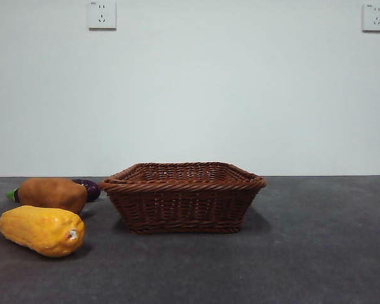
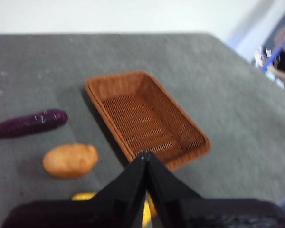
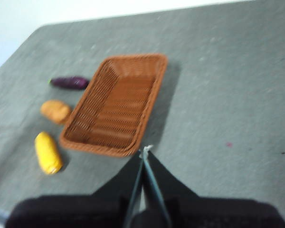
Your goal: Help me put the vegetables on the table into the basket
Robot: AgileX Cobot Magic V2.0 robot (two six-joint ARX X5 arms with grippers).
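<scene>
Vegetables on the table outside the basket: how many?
3, all beside one long side of the empty basket: yellow vegetable nearest the front camera, potato behind it, eggplant farthest.

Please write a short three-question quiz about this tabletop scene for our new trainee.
1. True or false: the basket already holds one vegetable.
2. Multiple choice: in the front view, which vegetable lies nearest the camera? A) the purple eggplant B) the orange-brown potato C) the bumpy yellow vegetable
3. Short answer: how do the jaws of the left gripper and the right gripper stand?

Key
1. False: the basket is empty; all three vegetables lie on the table beside it.
2. C.
3. Both are shut, holding nothing, raised above the table near the basket.
</scene>
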